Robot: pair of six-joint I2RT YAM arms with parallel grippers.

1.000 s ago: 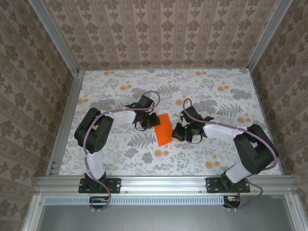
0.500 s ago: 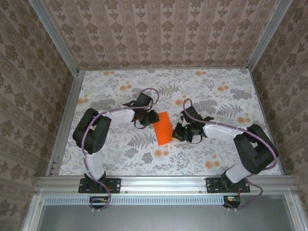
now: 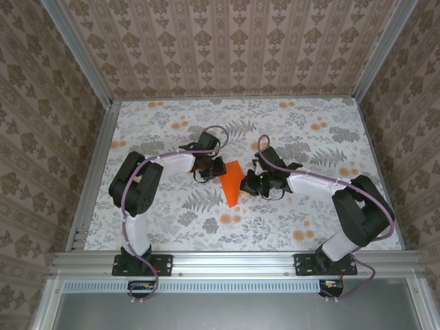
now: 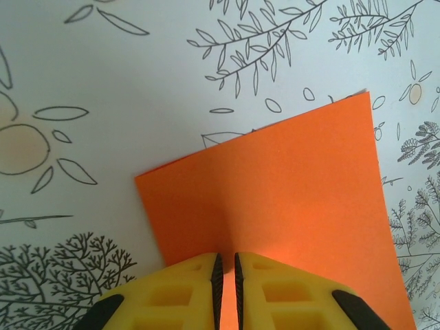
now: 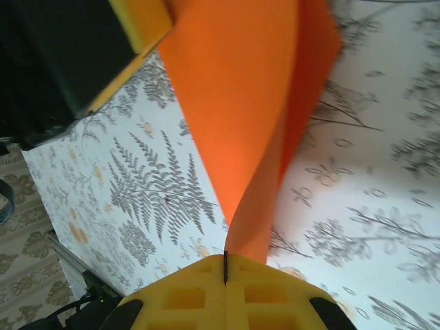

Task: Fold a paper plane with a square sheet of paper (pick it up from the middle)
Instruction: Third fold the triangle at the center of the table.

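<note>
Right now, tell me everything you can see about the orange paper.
The orange paper is a thin, plain, bright sheet with no print. From overhead it tapers to a point toward the arms' bases. It is held bowed and curled over on itself, not lying flat, above the middle of the flowered table. The right gripper is shut on one narrow end. The left gripper appears to press down on the sheet's face, where a soft shadow runs up from its fingers.

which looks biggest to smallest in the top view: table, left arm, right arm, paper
1. table, by far the largest.
2. left arm and right arm: they look about alike, so no ranking between them. Both also stand nearer the camera than the table top.
3. paper, the smallest.
</note>
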